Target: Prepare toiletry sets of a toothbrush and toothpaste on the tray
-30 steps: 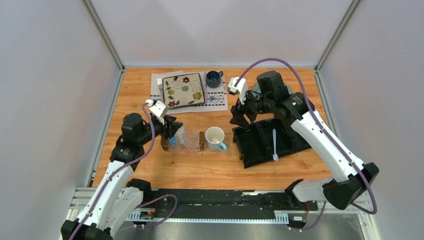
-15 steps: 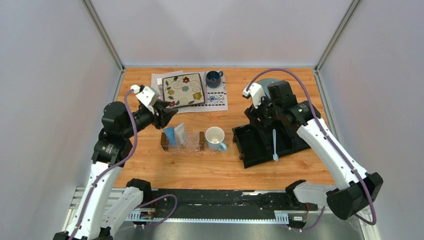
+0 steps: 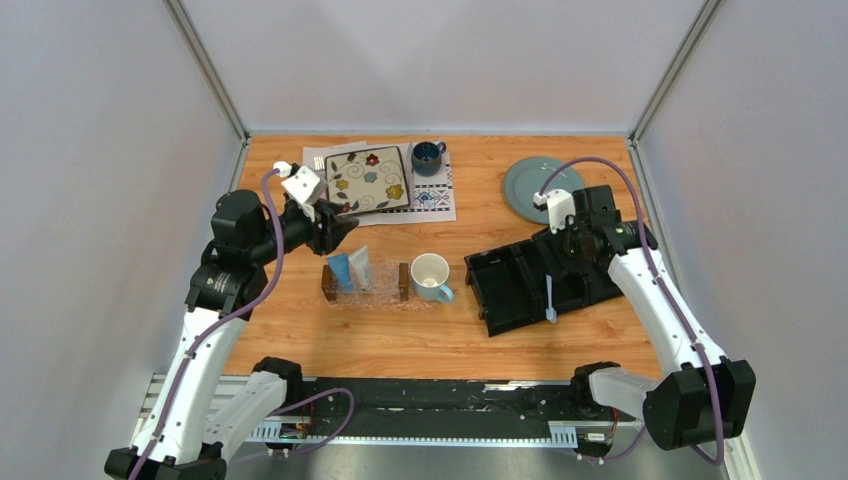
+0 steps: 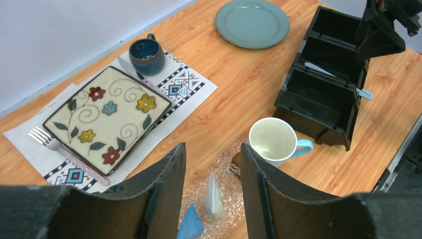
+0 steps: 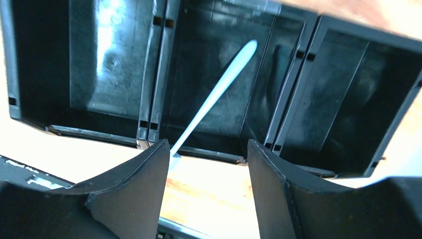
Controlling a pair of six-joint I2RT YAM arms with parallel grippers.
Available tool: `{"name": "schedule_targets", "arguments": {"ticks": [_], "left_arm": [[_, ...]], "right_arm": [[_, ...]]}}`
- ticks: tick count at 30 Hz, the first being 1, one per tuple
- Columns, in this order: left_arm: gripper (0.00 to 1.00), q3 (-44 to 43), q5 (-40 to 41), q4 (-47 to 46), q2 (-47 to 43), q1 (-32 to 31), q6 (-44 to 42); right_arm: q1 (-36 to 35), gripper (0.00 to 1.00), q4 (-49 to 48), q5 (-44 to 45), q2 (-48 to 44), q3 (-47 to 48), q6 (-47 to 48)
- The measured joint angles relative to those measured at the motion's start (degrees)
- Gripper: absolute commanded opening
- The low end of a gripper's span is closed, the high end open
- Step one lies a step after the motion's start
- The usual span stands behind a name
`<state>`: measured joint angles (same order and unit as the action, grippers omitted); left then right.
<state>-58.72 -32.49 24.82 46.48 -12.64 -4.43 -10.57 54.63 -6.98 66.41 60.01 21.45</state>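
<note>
The clear tray (image 3: 382, 292) with brown end pieces holds a blue tube (image 3: 340, 272) and a whitish tube (image 3: 361, 267), both leaning upright. My left gripper (image 3: 338, 230) hovers behind and above them, open and empty. In the left wrist view the blue tube (image 4: 190, 225) and whitish tube (image 4: 213, 195) stand on the tray (image 4: 234, 172) below the left gripper (image 4: 211, 149). The pale blue toothbrush (image 3: 549, 292) lies in the black organizer (image 3: 505, 285). My right gripper (image 3: 576, 248) hangs over it, open. In the right wrist view the toothbrush (image 5: 219, 89) slants out over the organizer (image 5: 153, 74) edge, ahead of the right gripper (image 5: 206, 147).
A white mug (image 3: 430, 275) with a blue handle stands between tray and organizer. At the back lie a floral plate (image 3: 367, 180) on a placemat, a dark blue cup (image 3: 427, 156) and a grey-green plate (image 3: 530, 185). A fork (image 4: 45, 139) rests beside the floral plate.
My left gripper has risen off the tray, leaving both tubes there. My right arm has swung right, from the organizer's back left to over its middle.
</note>
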Motion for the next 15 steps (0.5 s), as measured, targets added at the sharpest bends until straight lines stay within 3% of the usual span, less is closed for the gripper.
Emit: {"name": "schedule_targets", "arguments": {"ticks": [15], "left_arm": [[0.52,0.1,0.0,0.7,0.3,0.0,-0.3]], "right_arm": [[3.3,0.59,-1.2,-0.4,8.8,-4.7,-2.3]]}}
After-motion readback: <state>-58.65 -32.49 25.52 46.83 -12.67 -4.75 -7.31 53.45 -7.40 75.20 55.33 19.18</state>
